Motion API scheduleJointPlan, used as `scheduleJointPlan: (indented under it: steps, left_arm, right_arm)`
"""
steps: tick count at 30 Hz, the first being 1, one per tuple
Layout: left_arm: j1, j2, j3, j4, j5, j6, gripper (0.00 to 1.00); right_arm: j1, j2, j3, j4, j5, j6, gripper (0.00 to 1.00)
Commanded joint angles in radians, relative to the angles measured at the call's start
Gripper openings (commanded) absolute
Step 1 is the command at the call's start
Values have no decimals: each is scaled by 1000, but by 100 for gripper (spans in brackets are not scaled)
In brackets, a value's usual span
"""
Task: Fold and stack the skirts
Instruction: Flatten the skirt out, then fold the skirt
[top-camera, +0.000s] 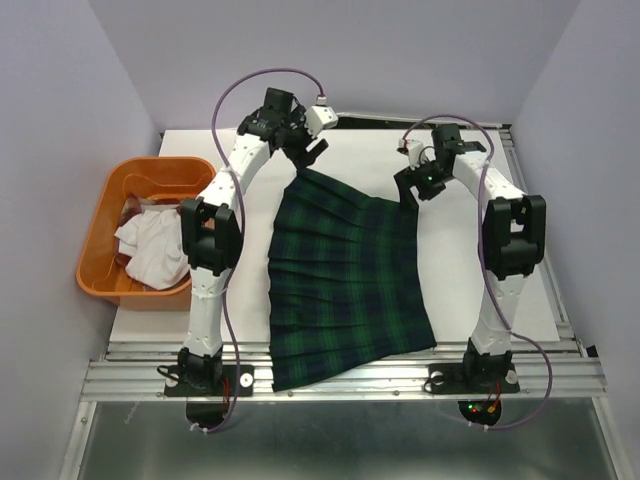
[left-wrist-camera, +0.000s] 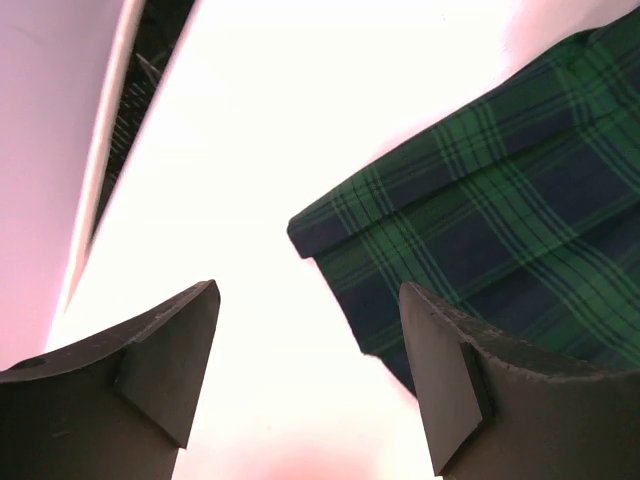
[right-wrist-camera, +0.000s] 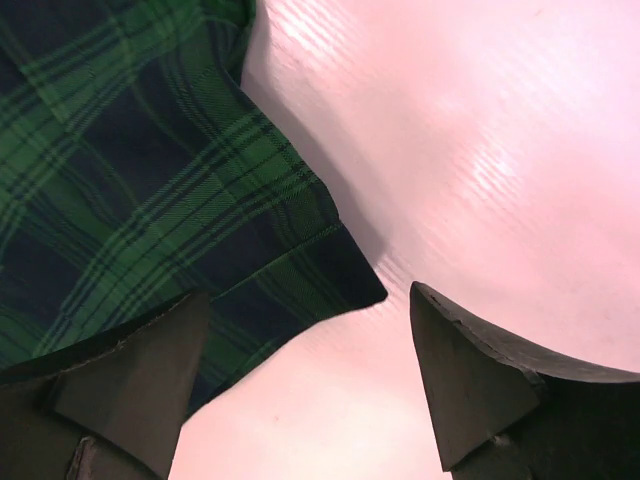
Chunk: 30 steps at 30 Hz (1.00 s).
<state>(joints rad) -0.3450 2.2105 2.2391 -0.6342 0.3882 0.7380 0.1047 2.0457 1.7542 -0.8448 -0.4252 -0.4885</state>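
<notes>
The dark green-navy plaid skirt (top-camera: 345, 275) lies spread flat on the white table, waistband at the far end, hem hanging over the near rail. My left gripper (top-camera: 310, 153) is open just above the waistband's far left corner (left-wrist-camera: 315, 232), holding nothing. My right gripper (top-camera: 411, 193) is open above the waistband's right corner (right-wrist-camera: 345, 270), holding nothing. The white skirt (top-camera: 155, 248) lies bunched in the orange basket (top-camera: 100, 270). A bit of red-and-tan plaid (top-camera: 131, 212) shows under it.
The orange basket stands on the left of the table, jutting out past its edge. A metal rail (top-camera: 340, 375) runs along the near side, with both arm bases bolted to it. Purple walls close in the back and sides.
</notes>
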Motion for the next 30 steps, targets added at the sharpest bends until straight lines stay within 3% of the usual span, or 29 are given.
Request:
scheduleJointPlan:
  steps: [1, 6, 11, 15, 21, 25, 30]
  left_arm:
    - [1, 55, 17, 175, 38, -64, 88]
    - [1, 155, 24, 280, 34, -146, 90]
    - [-2, 238, 83, 266, 11, -140, 92]
    - [0, 299, 82, 280, -55, -149, 92]
    - [-23, 370, 200, 72, -58, -51, 87]
    - [-28, 338, 130, -109, -61, 49, 72]
    - [-6, 281, 30, -228, -22, 121, 75]
  right_arm:
    - [-3, 43, 65, 38, -14, -36, 86]
    - [-3, 96, 21, 82, -10, -51, 83]
    - [-3, 105, -38, 95, -35, -81, 63]
    - [-3, 105, -53, 95, -40, -96, 56]
    - [-3, 99, -50, 73, -44, -139, 47]
    - [-3, 82, -53, 49, -55, -166, 37]
    - [-3, 62, -62, 21, -55, -191, 30]
